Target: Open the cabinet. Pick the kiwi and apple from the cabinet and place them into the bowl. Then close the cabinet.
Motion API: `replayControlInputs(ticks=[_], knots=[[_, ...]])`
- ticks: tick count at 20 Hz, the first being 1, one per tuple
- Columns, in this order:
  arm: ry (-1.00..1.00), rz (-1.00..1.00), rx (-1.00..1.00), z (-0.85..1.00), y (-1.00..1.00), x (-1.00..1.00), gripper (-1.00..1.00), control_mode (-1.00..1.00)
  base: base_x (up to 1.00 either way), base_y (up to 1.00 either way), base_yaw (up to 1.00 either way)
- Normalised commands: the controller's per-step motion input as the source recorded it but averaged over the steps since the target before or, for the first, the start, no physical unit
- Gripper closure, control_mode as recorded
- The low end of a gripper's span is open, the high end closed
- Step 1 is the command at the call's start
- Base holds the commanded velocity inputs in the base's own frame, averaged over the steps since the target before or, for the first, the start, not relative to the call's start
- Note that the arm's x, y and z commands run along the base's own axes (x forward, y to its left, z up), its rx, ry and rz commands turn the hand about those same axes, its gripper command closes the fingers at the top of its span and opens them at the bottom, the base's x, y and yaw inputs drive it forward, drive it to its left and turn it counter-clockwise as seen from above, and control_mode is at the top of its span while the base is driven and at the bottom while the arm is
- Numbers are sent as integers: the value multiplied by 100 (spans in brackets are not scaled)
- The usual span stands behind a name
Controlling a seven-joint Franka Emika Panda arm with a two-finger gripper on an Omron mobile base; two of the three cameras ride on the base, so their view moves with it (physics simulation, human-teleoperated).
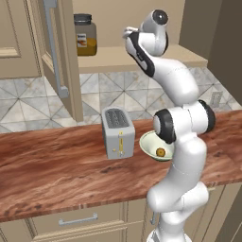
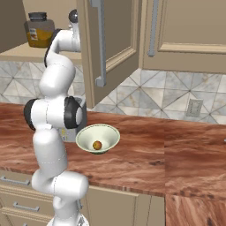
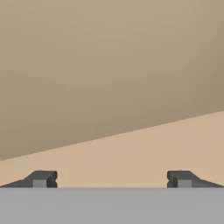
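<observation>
The cabinet [image 1: 52,47] is open, with both doors swung out toward the near side and their long silver handles [image 2: 100,42] showing. The counter [image 1: 56,175] below is brown and shiny. The arm reaches up onto the cabinet shelf [image 1: 113,59]. A toaster [image 1: 117,132] stands on the counter, and the bowl [image 2: 98,138] sits just to its right. A jar [image 1: 85,34] stands at the far left of the shelf. The kiwi [image 2: 97,145] lies in the bowl. I cannot find the apple; it may be hidden behind the arm. The gripper [image 3: 112,179] has its tips wide apart with nothing between them, over bare shelf. I think the step now is getting the apple. Next the arm must find it, close on it and carry it down to the bowl
</observation>
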Motion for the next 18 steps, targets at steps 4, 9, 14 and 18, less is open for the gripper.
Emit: replayControlInputs(ticks=[4, 9, 14, 18], knots=[[11, 0, 8, -42, 33, -1, -100, -100, 0, 0, 0], [0, 0, 1, -7, 13, 0, -100, -100, 0, 0, 0], [0, 0, 0, -37, 0, -69, -100, -100, 0, 0, 0], [0, 0, 0, -7, 0, -13, -100, -100, 0, 0, 0]])
